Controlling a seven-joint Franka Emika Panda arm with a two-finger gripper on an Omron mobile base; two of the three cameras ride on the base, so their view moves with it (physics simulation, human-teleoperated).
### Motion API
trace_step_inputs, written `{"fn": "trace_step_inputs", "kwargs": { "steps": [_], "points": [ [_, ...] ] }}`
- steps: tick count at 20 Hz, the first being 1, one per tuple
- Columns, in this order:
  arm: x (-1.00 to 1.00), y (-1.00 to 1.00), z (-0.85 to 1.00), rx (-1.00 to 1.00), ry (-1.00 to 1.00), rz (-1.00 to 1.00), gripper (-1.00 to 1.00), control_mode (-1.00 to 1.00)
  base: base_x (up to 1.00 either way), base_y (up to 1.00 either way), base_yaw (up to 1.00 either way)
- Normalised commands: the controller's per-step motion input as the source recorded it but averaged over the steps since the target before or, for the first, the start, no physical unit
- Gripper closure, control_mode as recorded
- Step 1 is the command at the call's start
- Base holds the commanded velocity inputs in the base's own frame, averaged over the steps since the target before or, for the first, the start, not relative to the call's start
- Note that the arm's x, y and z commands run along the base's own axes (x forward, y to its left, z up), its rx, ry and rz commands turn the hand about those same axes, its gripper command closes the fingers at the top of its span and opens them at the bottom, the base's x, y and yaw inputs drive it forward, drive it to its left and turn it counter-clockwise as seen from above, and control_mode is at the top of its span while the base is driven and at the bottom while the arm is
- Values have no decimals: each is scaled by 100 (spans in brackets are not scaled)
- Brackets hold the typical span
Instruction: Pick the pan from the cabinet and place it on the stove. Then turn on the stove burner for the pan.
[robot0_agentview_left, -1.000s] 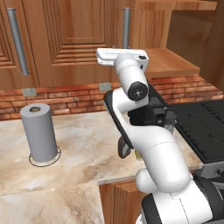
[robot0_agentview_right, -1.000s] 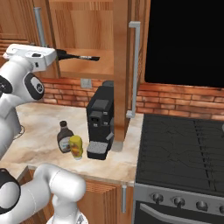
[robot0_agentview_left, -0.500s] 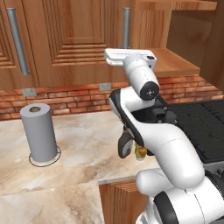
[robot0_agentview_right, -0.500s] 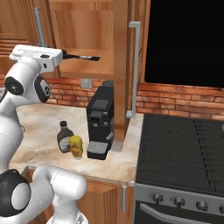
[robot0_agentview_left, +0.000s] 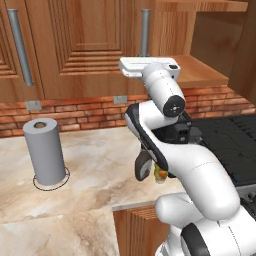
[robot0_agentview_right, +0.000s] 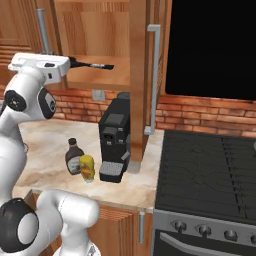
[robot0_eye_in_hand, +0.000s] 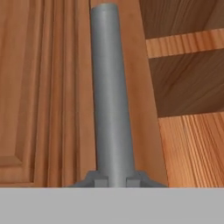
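Note:
My gripper (robot0_eye_in_hand: 114, 180) is shut on the lower end of a grey bar handle (robot0_eye_in_hand: 109, 87) on a closed door of the reddish-brown cabinet (robot0_agentview_left: 100, 45). Its fingertips (robot0_eye_in_hand: 95, 180) sit on either side of the bar. In the left base view the white hand (robot0_agentview_left: 150, 67) lies flat just under that handle (robot0_agentview_left: 145, 27). To the right the cabinet stands open, showing a lighter shelf (robot0_agentview_left: 202, 75). A thin black shape on that shelf, just right of the hand, looks like the pan (robot0_agentview_right: 92, 64) seen edge-on. The black stove (robot0_agentview_right: 210, 170) is at lower right.
A grey paper towel roll (robot0_agentview_left: 46, 150) stands on the marble counter at left. A black coffee machine (robot0_agentview_right: 116, 137) and two bottles (robot0_agentview_right: 80, 161) sit beneath the open cabinet. The open door (robot0_agentview_right: 137, 75) juts out edge-on. A black microwave (robot0_agentview_right: 212, 47) hangs above the stove.
The fingers have closed on the bar handle. The hand edged slightly right toward the handle and the elbow swung right.

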Motion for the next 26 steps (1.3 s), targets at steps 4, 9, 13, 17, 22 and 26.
{"fn": "trace_step_inputs", "kwargs": {
  "steps": [4, 9, 13, 17, 22, 26],
  "points": [
    [-35, 43, 2, 0, 4, -2, 100, -100, 0, 0, 0],
    [-39, 44, 4, 0, 6, -2, 100, -100, 0, 0, 0],
    [-45, 40, 0, 0, 4, 0, 100, -100, 0, 0, 0],
    [-57, 48, 0, 0, 1, 0, 100, -100, 0, 0, 0],
    [-79, 28, -9, 0, 0, 0, 100, -100, 0, 0, 0],
    [-74, 37, -7, 0, 0, 0, 100, -100, 0, 0, 0]
  ]
}}
